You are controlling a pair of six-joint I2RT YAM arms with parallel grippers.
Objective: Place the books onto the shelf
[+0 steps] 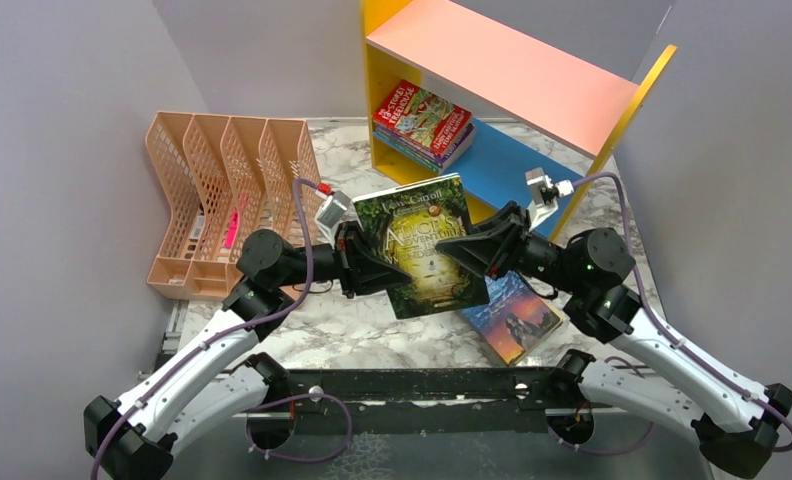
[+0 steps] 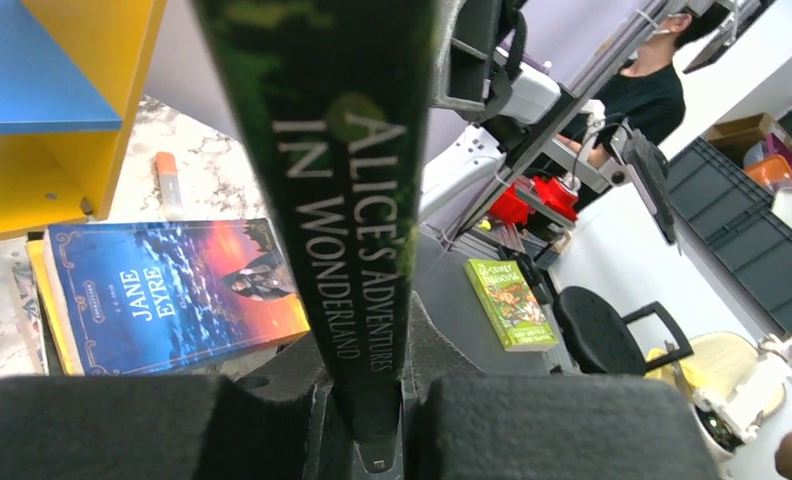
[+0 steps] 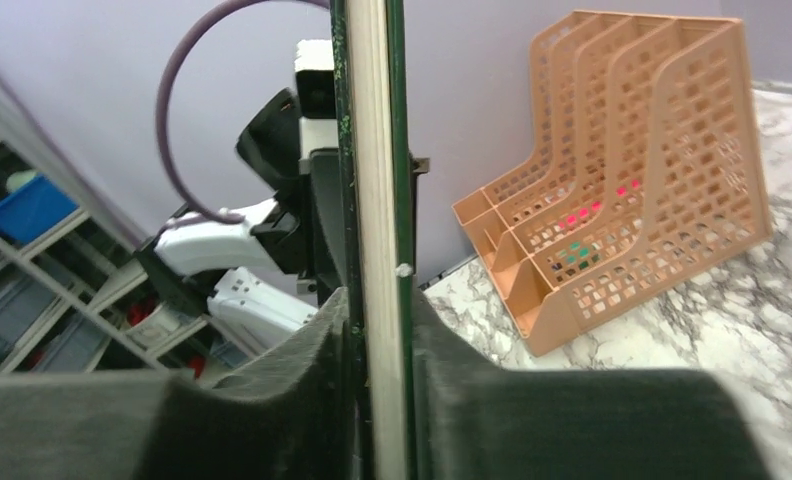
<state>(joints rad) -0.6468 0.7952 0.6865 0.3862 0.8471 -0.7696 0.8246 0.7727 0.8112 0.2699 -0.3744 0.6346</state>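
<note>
1. Grip first: the dark green book (image 1: 427,245) hangs in the air at the centre of the top view, above the counter (image 1: 342,325), cover facing the camera and a little tilted. The left jaws are clamped on its spine edge and the right jaws are opening at its page edge. Only the left wrist view shows the book pinched tight.
2. Two grippers on one thin paperback look like a hand-over. Only one arm should let go, and it should open fully before backing straight off, so the cover is not dragged or bent.
3. The shelf (image 1: 492,65) stands at the upper middle of the frame. Its blue lower board (image 1: 502,165) carries a flat stack of books (image 1: 422,125) at its left end, with bare board to the right.
4. The carrying arm will probably do best to go in low under the pink top, clear of the yellow side panel (image 1: 637,100).
5. A blue book (image 1: 512,315) lies on the counter at the lower right, just under the right arm — likely next in line.
</note>
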